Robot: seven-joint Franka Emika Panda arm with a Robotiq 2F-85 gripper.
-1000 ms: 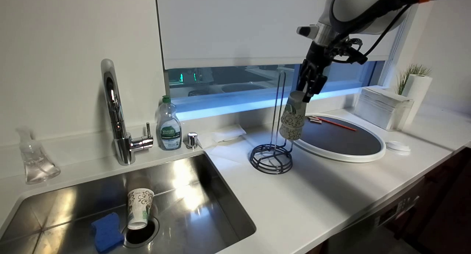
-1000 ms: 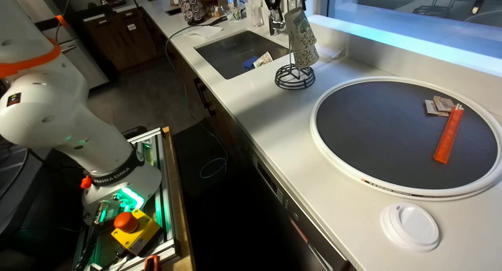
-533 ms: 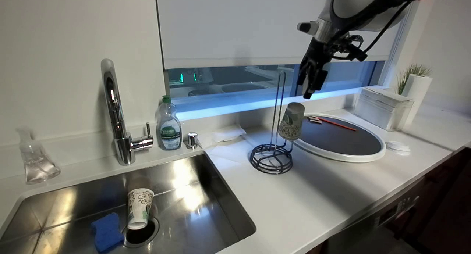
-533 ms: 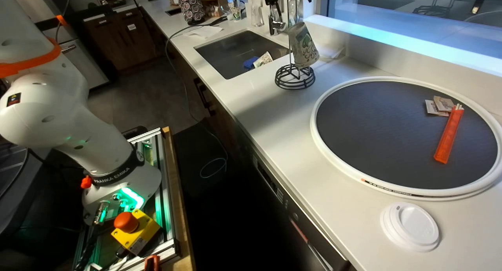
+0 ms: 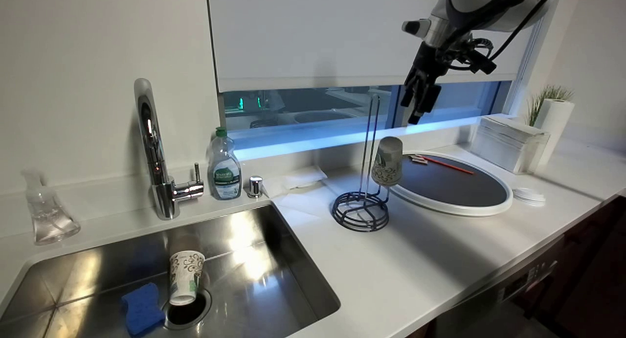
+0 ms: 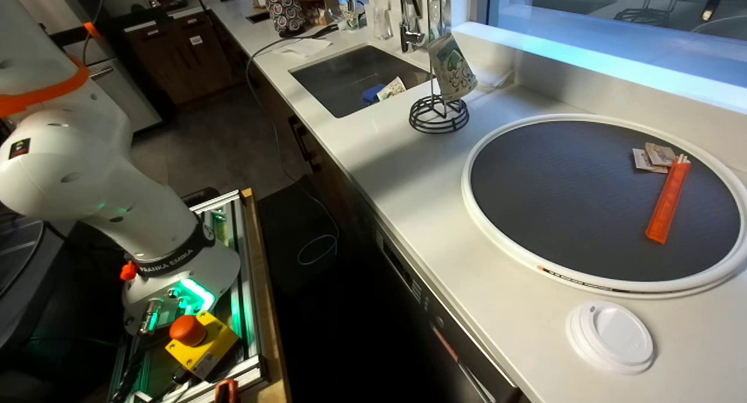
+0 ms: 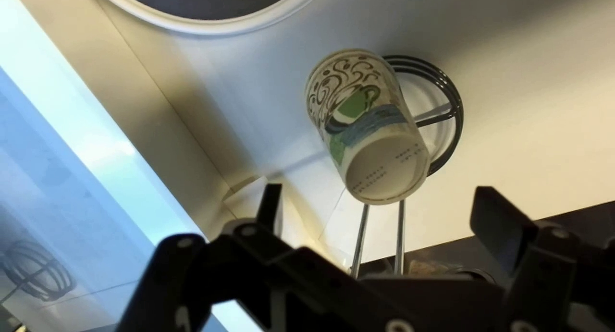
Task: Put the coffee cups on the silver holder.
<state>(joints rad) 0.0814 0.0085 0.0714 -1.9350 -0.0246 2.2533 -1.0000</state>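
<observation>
In an exterior view, a clear flared bottle (image 5: 51, 218) was seen farthest left of the tall, thin silver wire stand (image 5: 360, 225). Left of the stand, in a rectangular brushed-steel sink (image 5: 296, 269), a blue sponge (image 5: 142, 308) was laid near a white paper coffee cup (image 5: 186, 277) printed with brown scrolls, which was rested on its side. A curved chrome tap (image 5: 150, 132) and, closer to the stand, a transparent bottle (image 5: 226, 176) with a green cap were placed on the same side. On the stand's right side, an inverted paper coffee cup (image 5: 388, 162) with a scroll print was propped at a tilt above the stand's coiled base. Above and right of the stand, the black two-fingered gripper (image 5: 412, 111) was held apart from that cup, its jaws spread wide and nothing gripped. Right of the stand, a red paper sleeve (image 6: 668, 204) was laid on a round dark tray (image 5: 455, 189) with a white rim; farther right, flat white plastic lids (image 5: 528, 196) and a white paper roll (image 5: 555, 132) were set on the pale counter (image 5: 381, 264).
</observation>
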